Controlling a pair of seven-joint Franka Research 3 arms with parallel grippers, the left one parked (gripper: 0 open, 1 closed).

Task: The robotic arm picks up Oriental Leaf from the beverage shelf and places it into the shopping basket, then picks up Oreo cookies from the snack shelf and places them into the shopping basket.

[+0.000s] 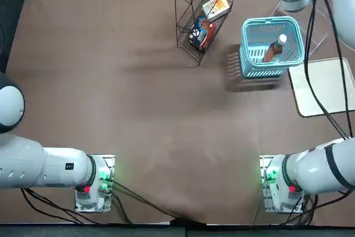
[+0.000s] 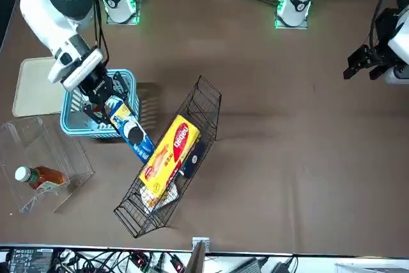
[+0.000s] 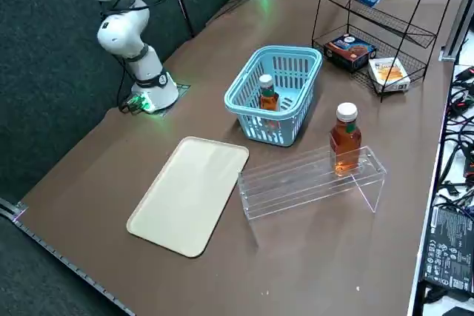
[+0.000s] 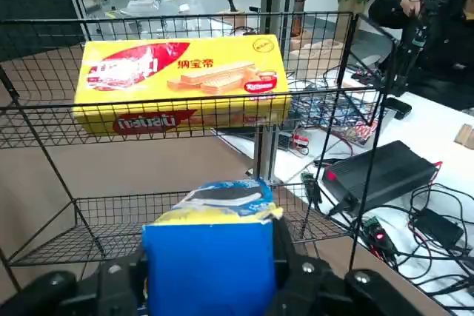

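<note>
One bottle (image 3: 267, 94) stands in the basket (image 3: 244, 112), between wire rack (image 3: 385, 31) and tray (image 3: 189, 194); another bottle (image 3: 345, 137) stands on the clear stand (image 3: 311, 179).

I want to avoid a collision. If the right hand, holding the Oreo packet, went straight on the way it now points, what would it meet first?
Probably the snack shelf: the right hand with the Oreo cookies faces its wire tiers, the yellow wafer box just above. Depth is unclear.
</note>
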